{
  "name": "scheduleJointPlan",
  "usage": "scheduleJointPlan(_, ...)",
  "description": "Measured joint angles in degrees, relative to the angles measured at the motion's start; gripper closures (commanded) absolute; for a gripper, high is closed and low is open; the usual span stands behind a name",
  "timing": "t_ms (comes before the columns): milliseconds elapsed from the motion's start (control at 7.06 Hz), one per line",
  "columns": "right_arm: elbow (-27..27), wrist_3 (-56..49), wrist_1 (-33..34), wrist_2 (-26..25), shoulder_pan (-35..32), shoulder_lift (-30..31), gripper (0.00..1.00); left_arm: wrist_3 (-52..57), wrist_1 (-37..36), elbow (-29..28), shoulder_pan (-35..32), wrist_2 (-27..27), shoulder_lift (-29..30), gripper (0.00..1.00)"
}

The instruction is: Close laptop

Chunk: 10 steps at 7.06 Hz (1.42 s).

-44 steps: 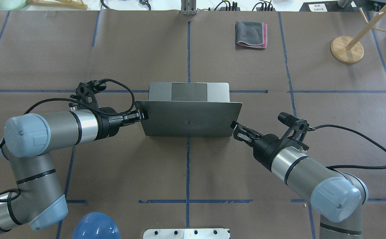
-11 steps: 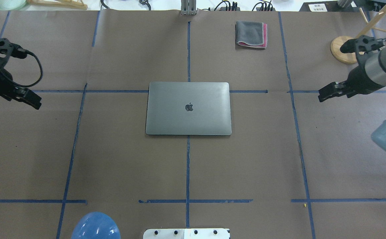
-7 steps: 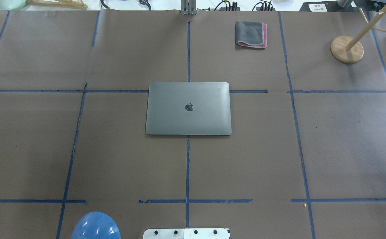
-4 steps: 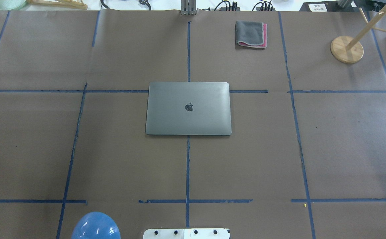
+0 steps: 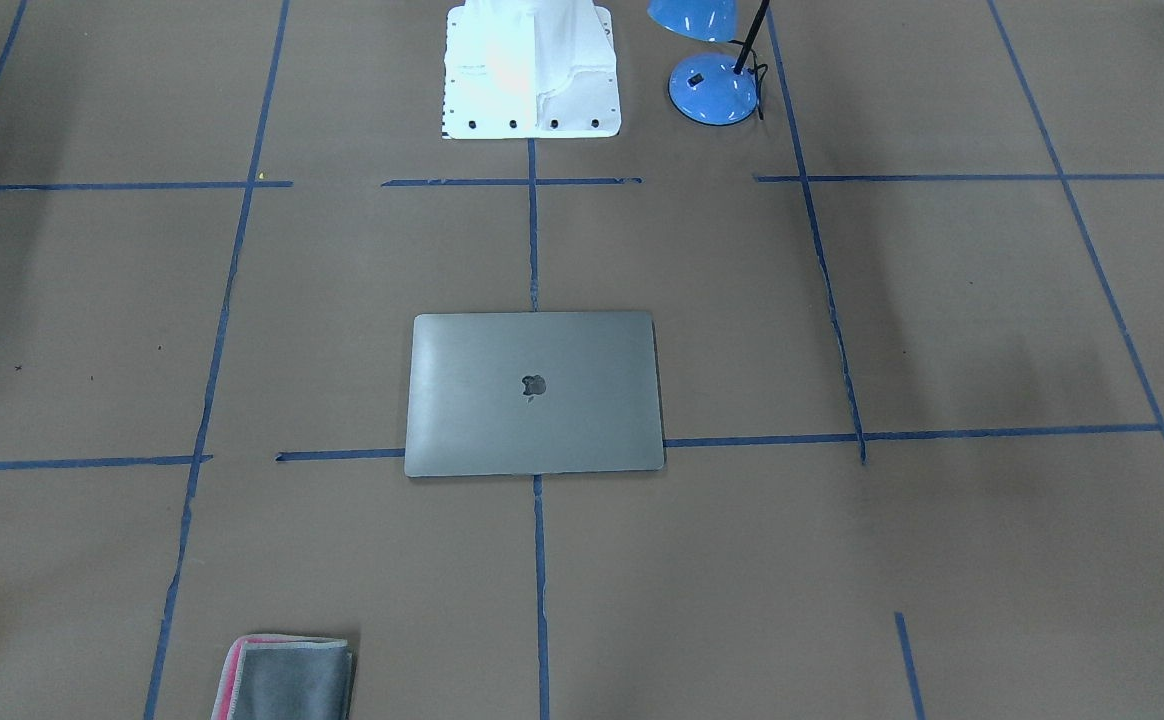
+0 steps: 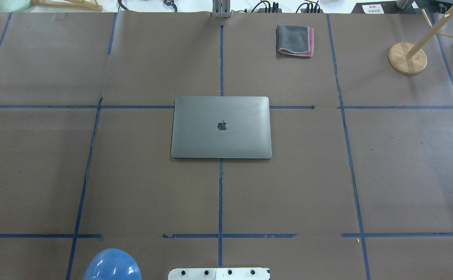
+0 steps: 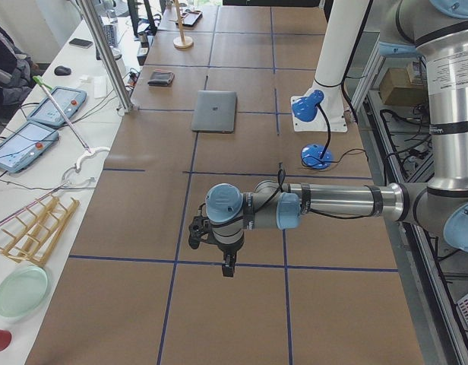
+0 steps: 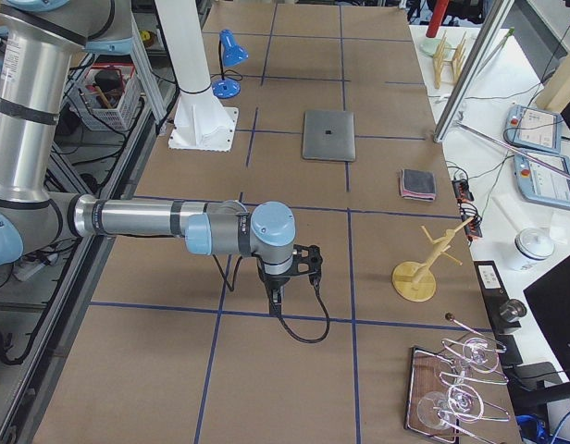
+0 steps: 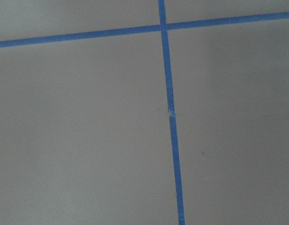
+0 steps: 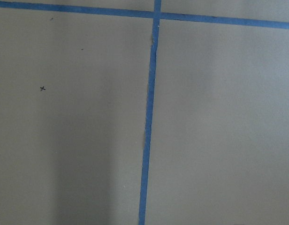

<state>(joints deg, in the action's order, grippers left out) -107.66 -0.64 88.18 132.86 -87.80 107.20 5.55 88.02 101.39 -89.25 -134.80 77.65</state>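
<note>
The laptop (image 6: 221,127) lies flat in the middle of the desk (image 6: 141,186), lid fully down and logo up, so I judge that the closing is done and nothing is left. The left tool (image 7: 228,266) and the right tool (image 8: 275,294) hang over the desk, well apart from the laptop. They show only in the side views, so I cannot tell if they are wide or narrow.

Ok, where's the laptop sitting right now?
Overhead view: the laptop lies shut mid-table where blue tape lines cross; the folded cloth sits beyond it, rightward.
</note>
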Motion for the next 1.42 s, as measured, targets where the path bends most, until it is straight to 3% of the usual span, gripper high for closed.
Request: scheduleJointPlan(1417, 0.5, -0.1, -2.2, 2.0, 0.0, 0.3, 0.00, 0.1, 0.6, 1.0, 0.1, 0.7, -2.1, 0.00)
